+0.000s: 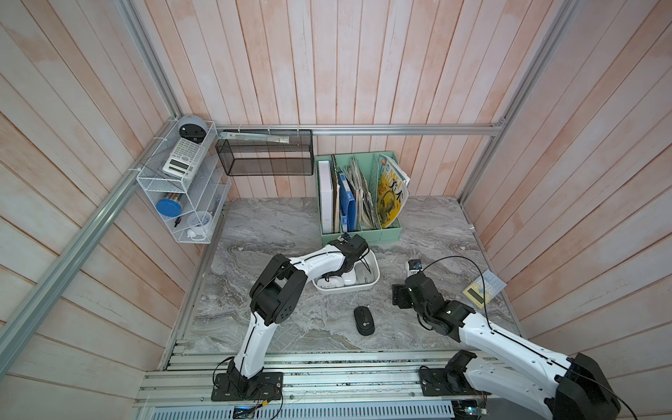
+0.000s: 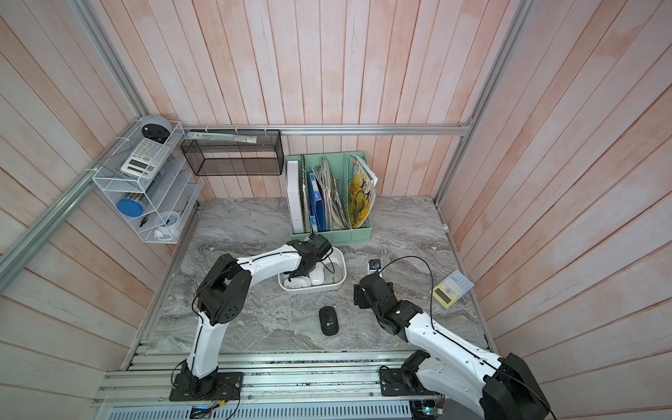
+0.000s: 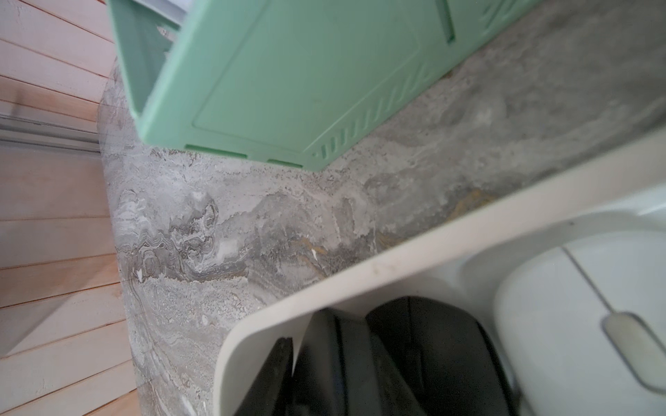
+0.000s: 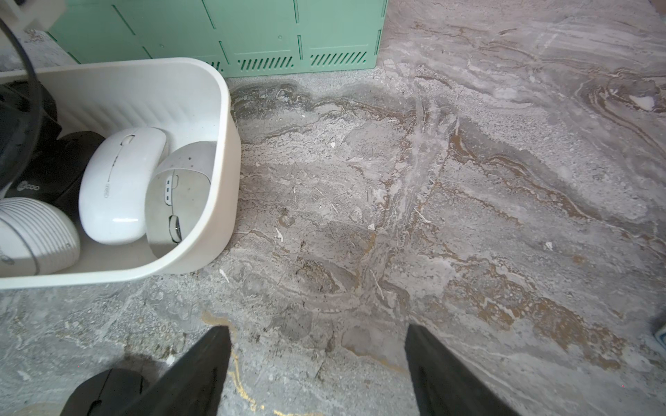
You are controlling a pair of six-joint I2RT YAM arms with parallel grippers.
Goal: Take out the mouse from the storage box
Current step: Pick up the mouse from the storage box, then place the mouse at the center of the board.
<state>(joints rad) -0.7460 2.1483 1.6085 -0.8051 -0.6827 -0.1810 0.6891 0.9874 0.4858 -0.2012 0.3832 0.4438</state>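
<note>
The white storage box (image 1: 374,280) (image 2: 340,280) sits mid-table and holds several mice. A black mouse (image 4: 74,153) lies beside a white mouse (image 4: 119,187), a grey-white one (image 4: 180,201) and a ribbed one (image 4: 32,234). My left gripper (image 1: 336,274) (image 3: 301,324) reaches down into the box's left end. Its fingers (image 3: 335,360) stand a little apart with a black mouse between them. Another black mouse (image 3: 432,345) lies right against one finger. My right gripper (image 4: 317,331) (image 1: 400,296) hangs open over bare table right of the box. Another black mouse (image 1: 364,320) lies on the table.
A mint-green file organizer (image 1: 363,232) stands just behind the box. A yellow calculator (image 1: 483,291) lies near the right wall. A black mesh basket (image 1: 265,152) and a white wire shelf (image 1: 182,189) hang on the back-left walls.
</note>
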